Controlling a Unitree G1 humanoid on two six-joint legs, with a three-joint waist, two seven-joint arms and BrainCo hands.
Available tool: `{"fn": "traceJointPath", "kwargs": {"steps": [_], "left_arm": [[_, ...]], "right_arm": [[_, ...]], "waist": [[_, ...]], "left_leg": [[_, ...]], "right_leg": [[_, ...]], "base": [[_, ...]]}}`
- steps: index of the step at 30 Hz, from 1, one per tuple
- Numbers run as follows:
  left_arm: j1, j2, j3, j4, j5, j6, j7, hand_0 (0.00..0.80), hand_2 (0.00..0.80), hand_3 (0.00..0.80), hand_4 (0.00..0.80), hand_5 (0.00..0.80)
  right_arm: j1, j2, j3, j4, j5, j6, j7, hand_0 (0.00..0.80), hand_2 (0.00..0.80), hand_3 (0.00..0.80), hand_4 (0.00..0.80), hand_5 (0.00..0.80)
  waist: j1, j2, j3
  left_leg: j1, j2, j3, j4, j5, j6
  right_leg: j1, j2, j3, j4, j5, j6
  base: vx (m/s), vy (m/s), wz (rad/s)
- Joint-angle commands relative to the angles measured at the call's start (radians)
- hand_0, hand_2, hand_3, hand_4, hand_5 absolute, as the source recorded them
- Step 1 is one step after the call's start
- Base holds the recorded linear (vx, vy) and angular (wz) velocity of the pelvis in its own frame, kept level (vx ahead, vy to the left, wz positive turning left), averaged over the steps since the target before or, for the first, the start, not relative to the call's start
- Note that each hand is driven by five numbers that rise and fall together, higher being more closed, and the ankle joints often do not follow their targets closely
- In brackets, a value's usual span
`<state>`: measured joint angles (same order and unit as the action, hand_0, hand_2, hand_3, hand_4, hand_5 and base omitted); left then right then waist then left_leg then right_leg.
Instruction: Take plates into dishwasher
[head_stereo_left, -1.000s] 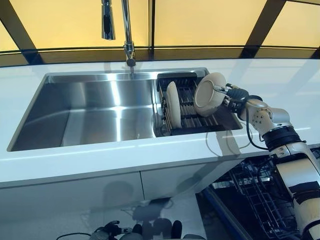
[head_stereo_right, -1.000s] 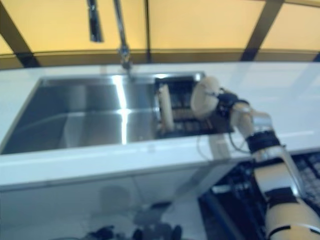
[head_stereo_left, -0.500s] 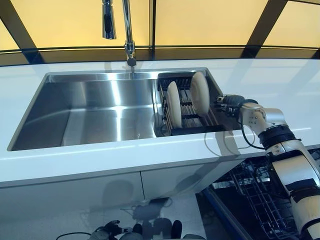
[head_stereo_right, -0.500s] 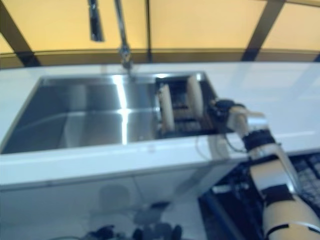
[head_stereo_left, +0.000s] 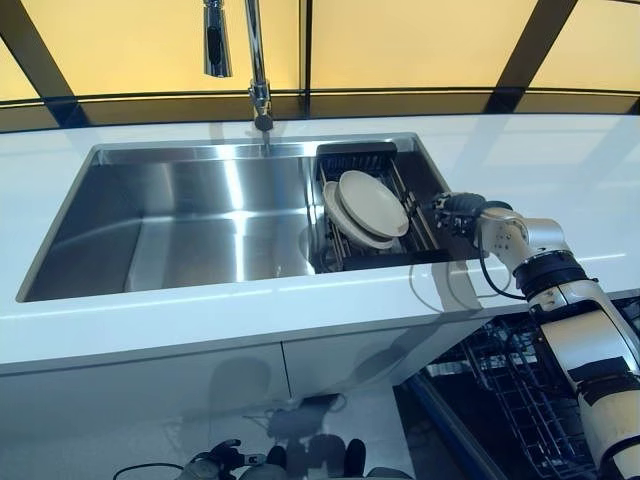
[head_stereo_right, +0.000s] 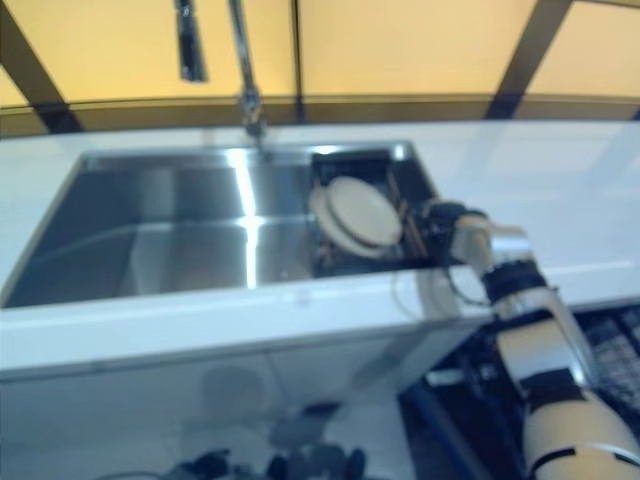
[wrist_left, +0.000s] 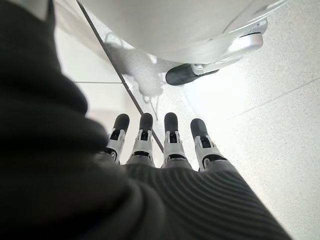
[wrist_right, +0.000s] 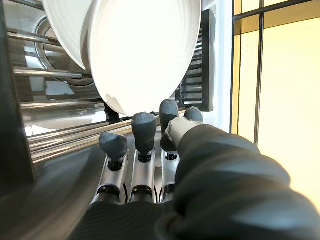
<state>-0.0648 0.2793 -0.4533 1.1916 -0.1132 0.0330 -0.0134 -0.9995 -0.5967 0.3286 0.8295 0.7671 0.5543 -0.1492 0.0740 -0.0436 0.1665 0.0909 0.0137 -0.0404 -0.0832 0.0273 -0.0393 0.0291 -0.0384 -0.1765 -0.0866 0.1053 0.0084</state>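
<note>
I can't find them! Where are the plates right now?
In the left eye view, the two plates lean together in the dark rack at the sink's right end, beside the right hand.

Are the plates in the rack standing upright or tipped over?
Tipped: both plates lean back overlapping in the rack, faces showing.

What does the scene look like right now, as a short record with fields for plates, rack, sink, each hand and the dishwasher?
plates: two pale plates, leaning over against each other in the rack
rack: dark dish rack set in the right end of the sink
sink: steel basin, faucet behind it
right hand: right hand beside the rack, fingers straight, holding nothing
left hand: left hand low over the floor, fingers straight
dishwasher: wire basket pulled out below the counter, no plate seen in it
</note>
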Motion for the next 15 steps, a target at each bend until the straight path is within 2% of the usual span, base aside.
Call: {"fn": "traceJointPath", "kwargs": {"steps": [1,2,6,7,9,11,15], "left_arm": [[-0.046,0.008,-0.051,0.024,-0.017,-0.01,0.008,0.0,0.0,0.0,0.0,0.0],[-0.046,0.007,-0.056,0.024,-0.02,-0.008,0.009,0.0,0.0,0.0,0.0,0.0],[-0.037,0.009,-0.059,0.009,-0.02,-0.004,0.012,0.0,0.0,0.0,0.0,0.0],[-0.037,0.009,-0.059,0.009,-0.02,-0.004,0.012,0.0,0.0,0.0,0.0,0.0],[-0.03,0.01,-0.056,0.007,-0.011,-0.009,0.01,0.0,0.0,0.0,0.0,0.0],[-0.025,0.01,-0.051,0.006,0.0,-0.015,0.011,0.0,0.0,0.0,0.0,0.0],[-0.018,0.009,-0.033,0.0,0.019,-0.017,0.006,0.0,0.0,0.0,0.0,0.0]], "right_arm": [[-0.132,-0.023,0.051,0.022,-0.07,-0.06,-0.006,0.116,0.116,0.116,0.116,0.116],[-0.14,-0.027,0.06,0.021,-0.135,-0.104,-0.026,0.0,0.0,0.0,0.0,0.0],[-0.181,-0.066,0.11,-0.056,-0.369,-0.198,-0.091,0.0,0.0,0.0,0.0,0.0],[-0.181,-0.066,0.11,-0.056,-0.369,-0.198,-0.091,0.0,0.0,0.0,0.0,0.0],[-0.207,-0.088,0.144,-0.142,-0.513,-0.235,-0.138,0.0,0.0,0.0,0.0,0.0],[-0.211,-0.108,0.166,-0.265,-0.608,-0.247,-0.18,0.0,0.0,0.0,0.0,0.0],[-0.155,-0.128,0.147,-0.457,-0.678,-0.242,-0.194,0.0,0.0,0.0,0.0,0.0]], "waist": [[0.031,-0.05,-0.005],[0.032,-0.05,-0.007],[0.034,-0.051,-0.012],[0.034,-0.051,-0.012],[0.035,-0.052,-0.013],[0.035,-0.052,-0.013],[0.028,-0.055,-0.017]], "left_leg": [[-0.034,-0.057,0.046,0.02,-0.011,0.04],[-0.033,-0.058,0.044,0.019,-0.011,0.04],[-0.032,-0.059,0.042,0.019,-0.01,0.038],[-0.032,-0.059,0.042,0.019,-0.01,0.038],[-0.034,-0.061,0.039,0.024,-0.012,0.039],[-0.037,-0.063,0.037,0.026,-0.012,0.042],[-0.039,-0.065,0.036,0.03,-0.017,0.046]], "right_leg": [[0.04,0.008,0.039,0.012,-0.045,0.017],[0.041,0.008,0.038,0.012,-0.045,0.017],[0.042,0.007,0.036,0.011,-0.044,0.022],[0.042,0.007,0.036,0.011,-0.044,0.022],[0.043,0.005,0.035,0.012,-0.046,0.025],[0.041,0.005,0.036,0.014,-0.048,0.026],[0.039,0.006,0.039,0.015,-0.051,0.028]], "base": [[0.0,0.0,0.0],[0.0,0.0,0.0],[0.0,0.0,0.0],[0.0,0.0,0.0],[0.0,0.0,0.0],[0.0,0.0,0.0],[-0.013,0.0,0.03]]}}
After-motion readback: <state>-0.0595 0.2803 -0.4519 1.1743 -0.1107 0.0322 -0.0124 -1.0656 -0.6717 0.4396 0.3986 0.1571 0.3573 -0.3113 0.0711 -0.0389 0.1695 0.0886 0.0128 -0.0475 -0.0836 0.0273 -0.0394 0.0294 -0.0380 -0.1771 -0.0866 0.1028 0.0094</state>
